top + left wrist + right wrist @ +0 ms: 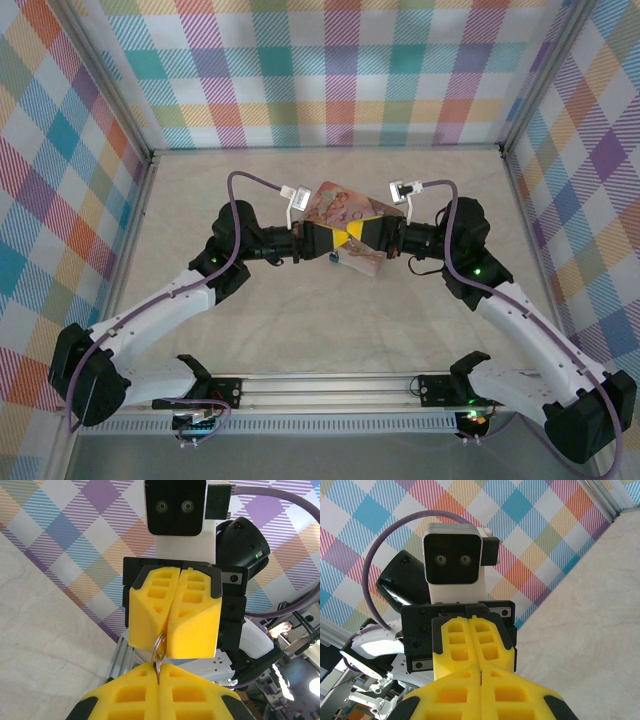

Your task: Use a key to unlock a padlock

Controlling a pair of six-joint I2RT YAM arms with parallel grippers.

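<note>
Above pink tin (pixel 322 200) — both my hands meet tip to tip. Left hand (pixel 158 676) clamped shut on thin metal stem, key (pixel 159 651) as I judge. Its ring end points at right hand (pixel 169 647) and touches the seam of those pressed-together fingers. Key long axis runs hand to hand. Padlock hidden — cannot tell where, maybe inside right fingers. Next move turns on holding that line straight.
</note>
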